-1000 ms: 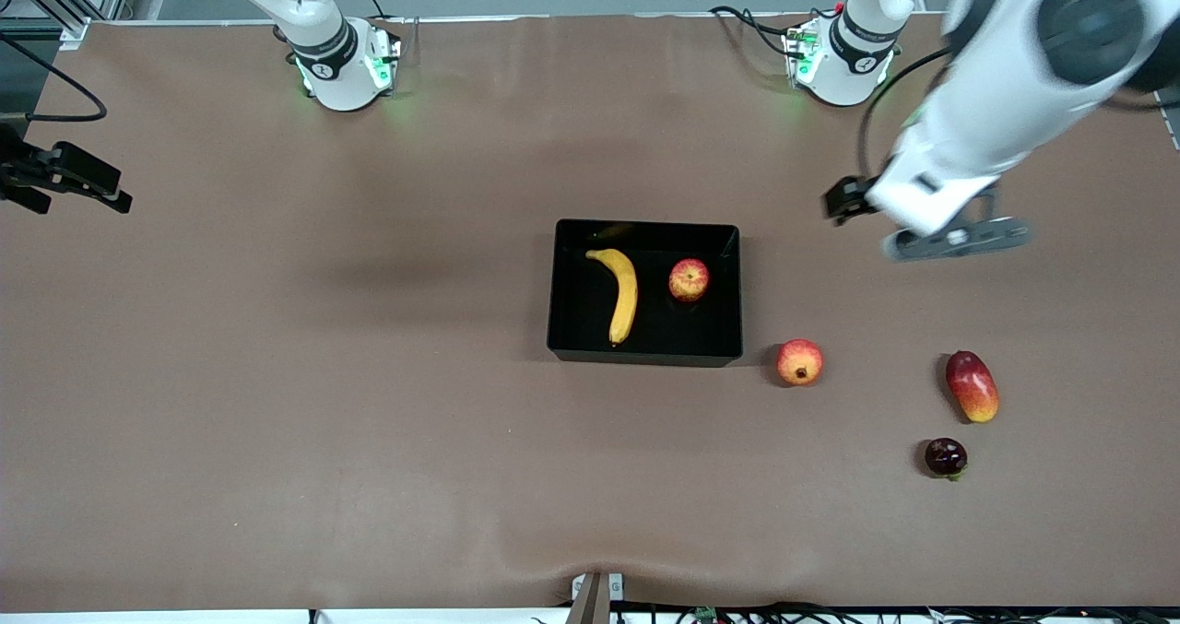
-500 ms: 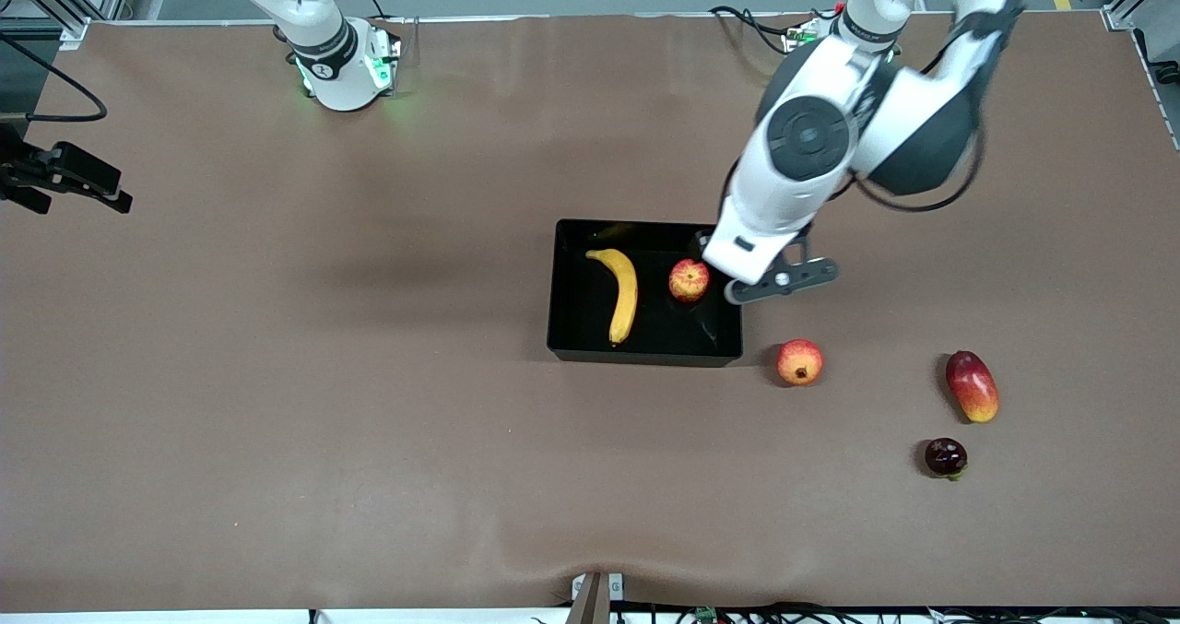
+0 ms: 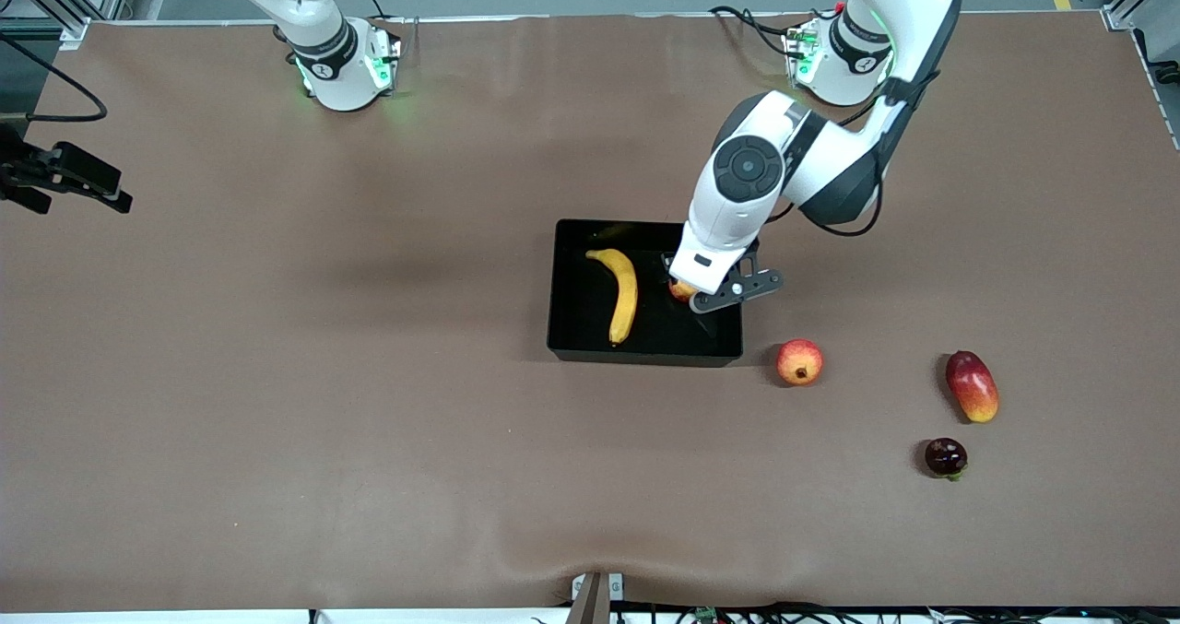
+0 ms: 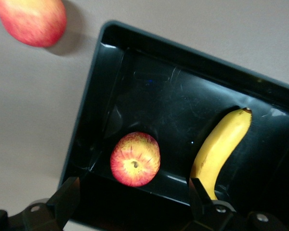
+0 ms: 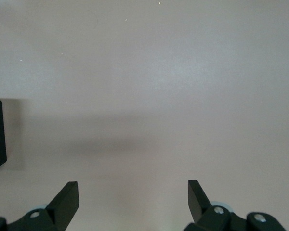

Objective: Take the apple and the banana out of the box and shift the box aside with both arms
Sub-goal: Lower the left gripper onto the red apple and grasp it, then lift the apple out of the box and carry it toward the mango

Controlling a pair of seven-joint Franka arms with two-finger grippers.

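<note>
Right end effector [image 5: 133, 202] waiting spread wide and empty over bare table [image 3: 277, 375]. Banana [image 3: 624, 294] and apple [image 4: 135, 159] both resting in the box [image 3: 572, 329]. Left end effector [image 4: 133, 202] open, empty, poised above the apple, likely for a straddling grasp.

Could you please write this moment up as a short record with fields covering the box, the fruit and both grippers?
box: black bin, mid-table
in box: banana; apple
left gripper: open, over the apple, not touching it
right gripper: open, holding nothing, over bare table; this arm waits
loose fruit, toward the left arm's end: orange-red round fruit beside the box; oval red-yellow fruit; dark round fruit
task state: nothing removed yet
</note>
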